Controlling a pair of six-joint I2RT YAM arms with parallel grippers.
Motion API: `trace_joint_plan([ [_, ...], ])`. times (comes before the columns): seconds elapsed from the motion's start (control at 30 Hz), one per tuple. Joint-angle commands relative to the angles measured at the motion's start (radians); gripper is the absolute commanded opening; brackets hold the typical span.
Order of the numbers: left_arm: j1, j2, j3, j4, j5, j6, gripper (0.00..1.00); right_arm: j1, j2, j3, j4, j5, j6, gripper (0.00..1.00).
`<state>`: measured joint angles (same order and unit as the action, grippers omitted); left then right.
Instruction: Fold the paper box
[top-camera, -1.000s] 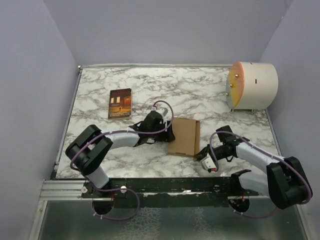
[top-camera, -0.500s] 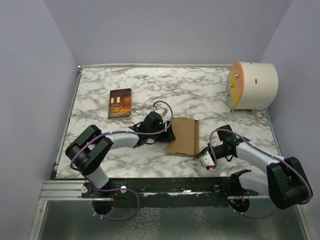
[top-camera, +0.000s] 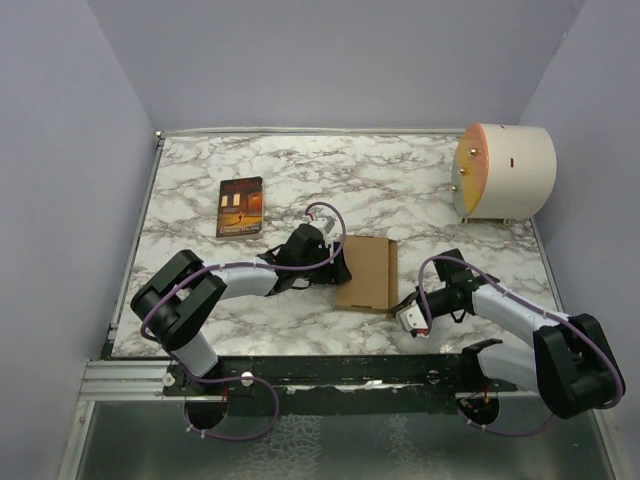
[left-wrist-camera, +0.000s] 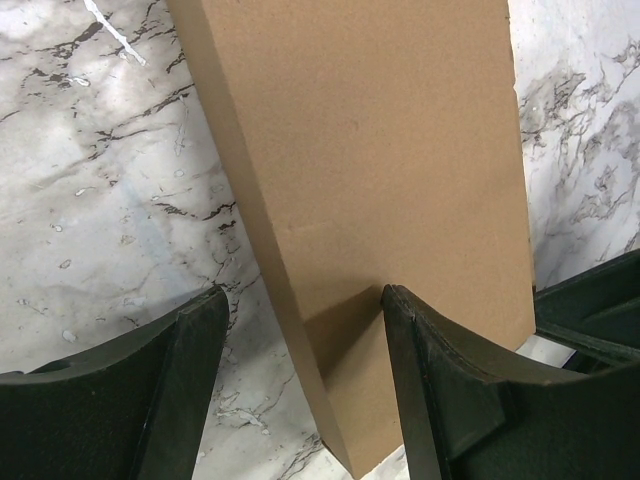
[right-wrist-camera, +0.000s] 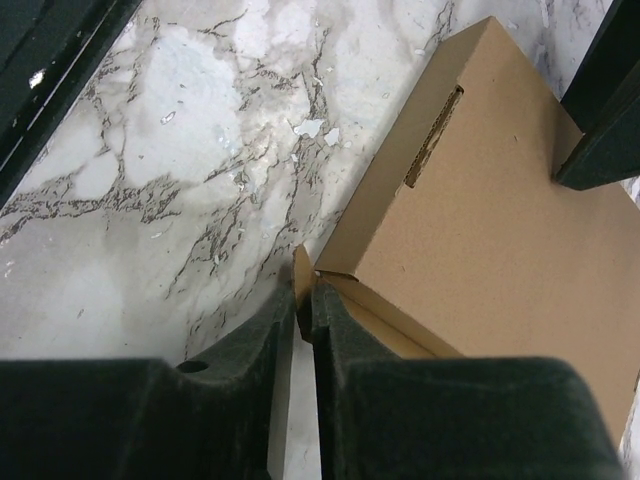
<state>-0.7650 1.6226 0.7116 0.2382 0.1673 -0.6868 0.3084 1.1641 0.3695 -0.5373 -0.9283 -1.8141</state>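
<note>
Change: the right gripper (top-camera: 410, 318) had crept a little toward 9 o'clock, closer to the near corner of the paper box (top-camera: 366, 272); the left arm and the box looked much as they had.
Box position: it lay flat on the marble table (top-camera: 400, 190), just toward 6 o'clock from the middle, between the two arms.
Left gripper: the left gripper (left-wrist-camera: 302, 295) stood wide open at the box's 9 o'clock edge. One finger was over the table and the other over the lid, gripping nothing.
Right gripper: at the box's 5 o'clock corner, its fingers were closed to a thin slit. A small cardboard tab (right-wrist-camera: 297, 265) of the box sat pinched between the tips, by the look of it.
Done: the sheet already read as a shallow closed mailer, with the lid down and the walls up.
Left to do: the corner by the right gripper gaped, with its tab outside. A slot (right-wrist-camera: 432, 150) in the side wall stood unfilled, so tucking and a final press probably remained.
Bystanders: a dark book (top-camera: 240, 207) lay at 10 o'clock from the box and a cream cylinder (top-camera: 505, 172) at 2 o'clock, both well apart from it.
</note>
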Motion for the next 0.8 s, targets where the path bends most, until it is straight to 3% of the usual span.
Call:
trace_joint_plan([
  [0.0,0.0,0.004,-0.019,-0.008,0.021,-0.011,0.66,0.006,-0.008,0.023,-0.017,0.005,0.013,0.16],
  [0.4,0.0,0.001,-0.032,-0.007,0.02,-0.02,0.65,0.006,-0.022,0.04,0.033,0.024,0.13,0.06],
  [0.77,0.0,-0.019,-0.075,-0.002,0.0,-0.034,0.62,0.006,-0.03,0.044,0.062,0.061,0.231,0.06],
])
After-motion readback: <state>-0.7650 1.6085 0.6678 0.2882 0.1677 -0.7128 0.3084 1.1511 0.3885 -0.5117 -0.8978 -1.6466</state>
